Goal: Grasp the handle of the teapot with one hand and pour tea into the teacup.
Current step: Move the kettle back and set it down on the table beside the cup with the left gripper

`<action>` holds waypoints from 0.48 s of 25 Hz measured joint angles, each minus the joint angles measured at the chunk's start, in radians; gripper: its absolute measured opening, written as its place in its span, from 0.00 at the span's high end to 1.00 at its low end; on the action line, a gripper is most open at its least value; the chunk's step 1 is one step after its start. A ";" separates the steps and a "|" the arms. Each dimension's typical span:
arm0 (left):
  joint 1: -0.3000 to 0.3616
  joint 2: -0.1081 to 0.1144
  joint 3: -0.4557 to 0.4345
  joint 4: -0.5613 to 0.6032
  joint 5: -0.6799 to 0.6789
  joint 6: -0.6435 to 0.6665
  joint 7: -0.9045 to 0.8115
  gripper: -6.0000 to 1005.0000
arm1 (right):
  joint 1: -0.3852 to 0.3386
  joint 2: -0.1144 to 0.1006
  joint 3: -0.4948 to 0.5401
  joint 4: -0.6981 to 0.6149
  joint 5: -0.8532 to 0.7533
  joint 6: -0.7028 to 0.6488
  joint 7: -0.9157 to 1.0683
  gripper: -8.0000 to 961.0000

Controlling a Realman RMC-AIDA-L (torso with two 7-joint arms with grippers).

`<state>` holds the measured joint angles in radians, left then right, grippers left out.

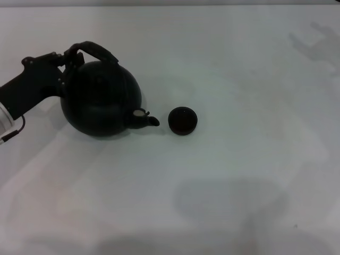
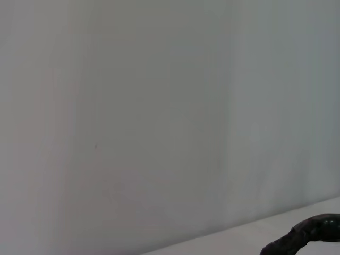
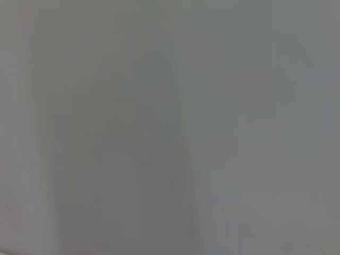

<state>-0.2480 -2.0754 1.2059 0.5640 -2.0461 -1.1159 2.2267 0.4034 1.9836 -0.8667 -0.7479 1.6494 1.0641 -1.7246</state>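
The large round matte black teapot (image 1: 101, 101) is at the left of the white table in the head view. Its short spout (image 1: 145, 119) with a pale spot near its base points right towards the teacup (image 1: 183, 120), and a small gap lies between them. The teacup is small, round and dark, and it stands upright. The arched dark handle (image 1: 94, 50) loops over the pot's top. My left gripper (image 1: 70, 57) reaches in from the left and is shut on the handle's left part. A piece of the handle also shows in the left wrist view (image 2: 311, 234). My right gripper is out of view.
The white table (image 1: 239, 175) stretches to the right of and in front of the cup. The right wrist view shows only a plain grey surface. My left arm (image 1: 26, 87) lies over the table's left edge.
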 joint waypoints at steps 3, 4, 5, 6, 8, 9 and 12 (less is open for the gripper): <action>0.002 -0.001 0.000 -0.017 -0.013 0.000 0.013 0.86 | 0.000 0.001 0.000 0.007 0.000 -0.005 -0.002 0.12; 0.003 -0.001 -0.001 -0.026 -0.023 -0.001 0.024 0.86 | 0.000 0.001 0.000 0.009 0.000 -0.006 -0.003 0.12; 0.005 -0.001 -0.001 -0.035 -0.031 -0.002 0.034 0.86 | 0.000 0.001 0.001 0.011 0.000 -0.008 -0.004 0.12; 0.006 -0.001 -0.001 -0.044 -0.042 -0.003 0.047 0.86 | 0.000 0.001 0.001 0.013 0.000 -0.009 -0.005 0.12; 0.009 -0.001 -0.001 -0.060 -0.058 -0.006 0.070 0.86 | 0.000 0.002 0.001 0.013 0.000 -0.012 -0.006 0.12; 0.010 -0.001 -0.001 -0.069 -0.066 -0.008 0.080 0.86 | 0.001 0.002 0.000 0.013 0.000 -0.013 -0.006 0.12; 0.012 0.000 -0.002 -0.088 -0.077 -0.011 0.101 0.86 | 0.001 0.003 0.000 0.013 0.001 -0.013 -0.008 0.12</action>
<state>-0.2365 -2.0755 1.2043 0.4763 -2.1234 -1.1269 2.3279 0.4046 1.9862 -0.8667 -0.7345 1.6500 1.0506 -1.7324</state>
